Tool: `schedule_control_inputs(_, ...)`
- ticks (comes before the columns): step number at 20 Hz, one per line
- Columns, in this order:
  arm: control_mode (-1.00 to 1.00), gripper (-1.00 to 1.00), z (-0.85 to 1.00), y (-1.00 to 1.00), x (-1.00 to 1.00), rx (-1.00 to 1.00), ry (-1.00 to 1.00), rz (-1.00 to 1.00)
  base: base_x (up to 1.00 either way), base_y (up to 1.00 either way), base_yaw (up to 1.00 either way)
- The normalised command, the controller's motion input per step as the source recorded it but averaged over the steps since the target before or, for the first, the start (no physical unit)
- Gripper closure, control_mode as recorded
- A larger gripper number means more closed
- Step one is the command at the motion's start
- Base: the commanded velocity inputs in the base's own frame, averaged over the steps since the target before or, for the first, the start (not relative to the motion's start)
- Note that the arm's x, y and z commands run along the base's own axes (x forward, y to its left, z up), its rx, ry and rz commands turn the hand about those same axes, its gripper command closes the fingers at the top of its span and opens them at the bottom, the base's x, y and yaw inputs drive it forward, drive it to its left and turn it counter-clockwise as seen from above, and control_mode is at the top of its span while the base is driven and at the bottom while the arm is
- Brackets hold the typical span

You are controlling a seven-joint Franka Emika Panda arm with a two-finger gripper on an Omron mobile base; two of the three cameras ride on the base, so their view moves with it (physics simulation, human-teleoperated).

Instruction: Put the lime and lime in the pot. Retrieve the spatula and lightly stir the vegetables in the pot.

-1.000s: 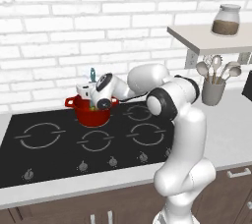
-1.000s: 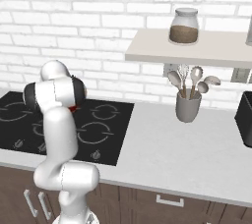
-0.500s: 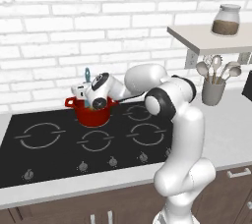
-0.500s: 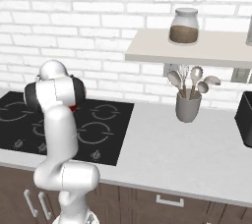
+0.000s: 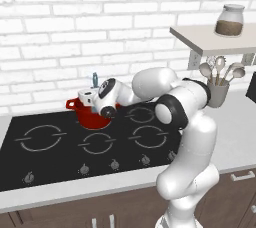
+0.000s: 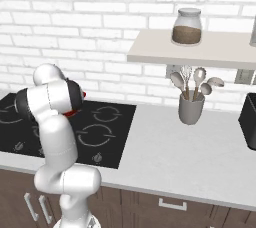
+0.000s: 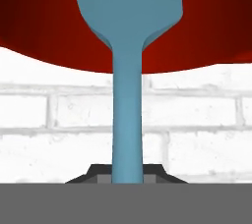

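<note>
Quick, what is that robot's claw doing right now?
Gripper: shut on the slim light-blue spatula, blade at the small bright-red round pot.

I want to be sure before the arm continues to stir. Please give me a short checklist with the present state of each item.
1. Gripper shut on spatula: ok.
2. Spatula blade pointing into the pot: ok.
3. Pot upright on the cooktop: ok.
4. Both limes inside the pot: cannot tell, hidden.
5. Blade touching the limes: cannot tell.
</note>
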Motion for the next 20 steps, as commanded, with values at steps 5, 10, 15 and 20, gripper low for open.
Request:
schedule_control_inputs(5,-1.0,1.0,-0.09,-0.44,0.07,0.01,-0.07,0.04,0.0,0.0,0.0)
schedule_control_inputs(10,-1.0,1.0,-0.11,0.0,0.39,0.02,0.0,0.05,0.0,0.0,0.0)
schedule_control_inputs(15,-1.0,1.0,-0.12,0.16,0.16,0.0,0.0,0.02,0.0,0.0,0.0)
schedule_control_inputs(20,-1.0,1.0,-0.05,0.3,-0.11,0.0,0.0,0.01,0.0,0.0,0.0)
